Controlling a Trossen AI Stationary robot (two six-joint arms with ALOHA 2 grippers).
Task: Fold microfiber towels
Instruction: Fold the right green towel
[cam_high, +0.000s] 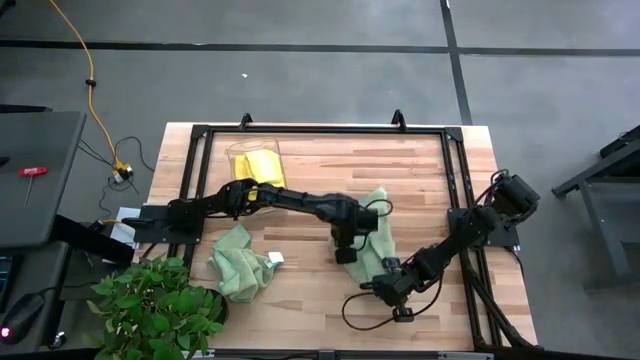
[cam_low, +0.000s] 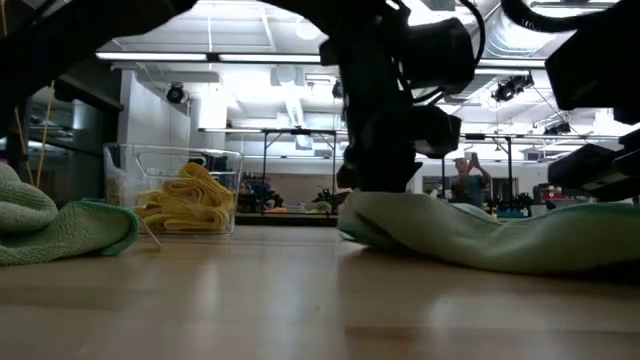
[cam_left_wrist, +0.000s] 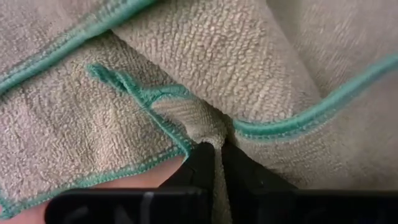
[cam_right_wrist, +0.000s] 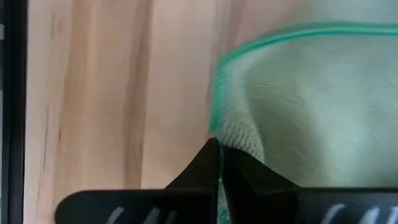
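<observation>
A pale sage green towel (cam_high: 372, 238) lies spread and rumpled at the table's middle; it also shows in the low view (cam_low: 480, 236). My left gripper (cam_high: 346, 252) stands at its left edge, shut on it. My right gripper (cam_high: 388, 290) is at its near corner, shut on it. A second green towel (cam_high: 240, 264) lies crumpled on the table to the left. Yellow towels (cam_high: 256, 165) lie folded in a clear container (cam_low: 128, 190) at the far left. My left gripper pinches a small bunched fold of the green towel at its teal hemmed edge (cam_left_wrist: 208, 124) between its two fingers, coming from above. The rest of the towel lies on the table around the fingers. My right gripper pinches the green towel's teal hemmed edge near a corner (cam_right_wrist: 229, 138) between its two fingers. The cloth beyond the fingers lies on the wooden table.
A leafy plant (cam_high: 155, 305) stands at the near left corner. A black frame (cam_high: 320, 130) runs around the table's edges. Bare wood (cam_high: 320, 170) lies between the container and the towel. A person (cam_low: 468, 182) stands far off in the room behind.
</observation>
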